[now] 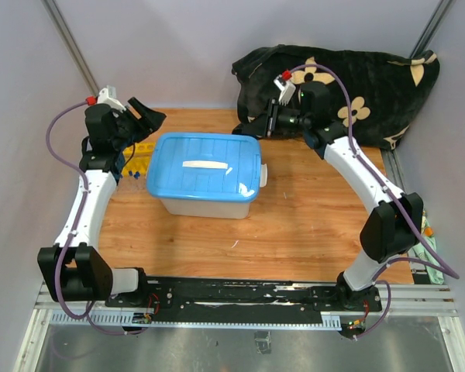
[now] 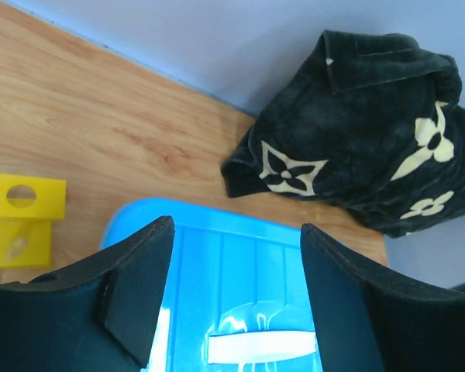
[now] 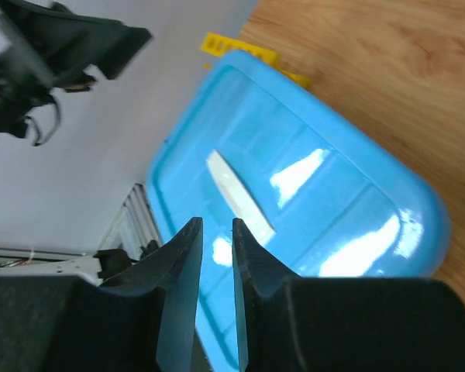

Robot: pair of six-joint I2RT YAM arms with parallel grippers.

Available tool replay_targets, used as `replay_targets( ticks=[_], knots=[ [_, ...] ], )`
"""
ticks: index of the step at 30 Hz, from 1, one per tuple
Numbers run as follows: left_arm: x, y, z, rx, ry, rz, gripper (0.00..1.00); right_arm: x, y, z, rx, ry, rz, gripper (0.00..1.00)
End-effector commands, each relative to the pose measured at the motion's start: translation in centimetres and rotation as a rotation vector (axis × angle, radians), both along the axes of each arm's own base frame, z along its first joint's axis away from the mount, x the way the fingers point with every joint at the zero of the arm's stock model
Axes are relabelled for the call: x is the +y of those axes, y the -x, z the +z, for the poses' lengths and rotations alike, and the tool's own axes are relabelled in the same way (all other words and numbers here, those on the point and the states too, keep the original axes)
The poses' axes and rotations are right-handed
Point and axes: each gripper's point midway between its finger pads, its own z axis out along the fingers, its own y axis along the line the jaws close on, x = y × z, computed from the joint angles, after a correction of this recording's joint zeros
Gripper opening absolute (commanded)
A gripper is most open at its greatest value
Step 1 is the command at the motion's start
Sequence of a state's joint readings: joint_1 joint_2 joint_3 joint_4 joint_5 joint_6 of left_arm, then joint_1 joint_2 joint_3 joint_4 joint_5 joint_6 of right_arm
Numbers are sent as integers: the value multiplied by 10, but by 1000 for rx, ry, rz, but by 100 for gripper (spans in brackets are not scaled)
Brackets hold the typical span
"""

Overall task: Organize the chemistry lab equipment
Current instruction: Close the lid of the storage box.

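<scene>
Jaws empty: left gripper (image 2: 236, 232) spread wide, right gripper (image 3: 215, 226) parted narrowly.
Yellow holed plastic tube rack (image 2: 23, 200) just left of blue-lidded white tub (image 1: 205, 208) — grippers flanking lid, likely for lifting.

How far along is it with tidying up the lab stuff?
Seemingly near the end: the tub has its blue lid on but some clear tubes show outside it. Nothing is in hand: the left gripper and the right gripper are both open and empty. Left, perhaps: the yellow rack and the tubes stand beside the tub, outside it.
</scene>
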State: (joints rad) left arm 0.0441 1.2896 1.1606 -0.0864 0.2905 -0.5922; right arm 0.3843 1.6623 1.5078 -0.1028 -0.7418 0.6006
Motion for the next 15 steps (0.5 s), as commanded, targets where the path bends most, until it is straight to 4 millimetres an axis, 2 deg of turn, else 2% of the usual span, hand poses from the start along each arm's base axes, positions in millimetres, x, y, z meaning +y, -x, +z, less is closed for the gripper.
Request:
replay_targets(
  ticks=[1,3,4,7,9,10,11,13,15],
  knots=[
    [5,-1,-13,91,48,45,65,10,24,55,30,-117,145,22],
    [7,2,-23,115,40,51,62,13,30,63,42,-151,185,23],
    [8,4,-28,121,26,47,63,11,31,62,47,-154,178,27],
    [20,15,-46,148,61,17,78,-3,33,62,70,-167,126,42],
    [37,27,-61,172,196,-29,91,-15,35,51,119,-171,106,49],
    [40,35,-68,178,265,-66,95,-22,37,42,143,-167,95,50],
    [41,44,-71,185,330,-104,98,-28,40,34,162,-162,82,57],
    [48,54,-71,161,361,-111,99,-41,45,18,182,-129,58,63],
    [49,57,-66,148,333,-109,99,-50,52,6,189,-83,43,64]
  ],
)
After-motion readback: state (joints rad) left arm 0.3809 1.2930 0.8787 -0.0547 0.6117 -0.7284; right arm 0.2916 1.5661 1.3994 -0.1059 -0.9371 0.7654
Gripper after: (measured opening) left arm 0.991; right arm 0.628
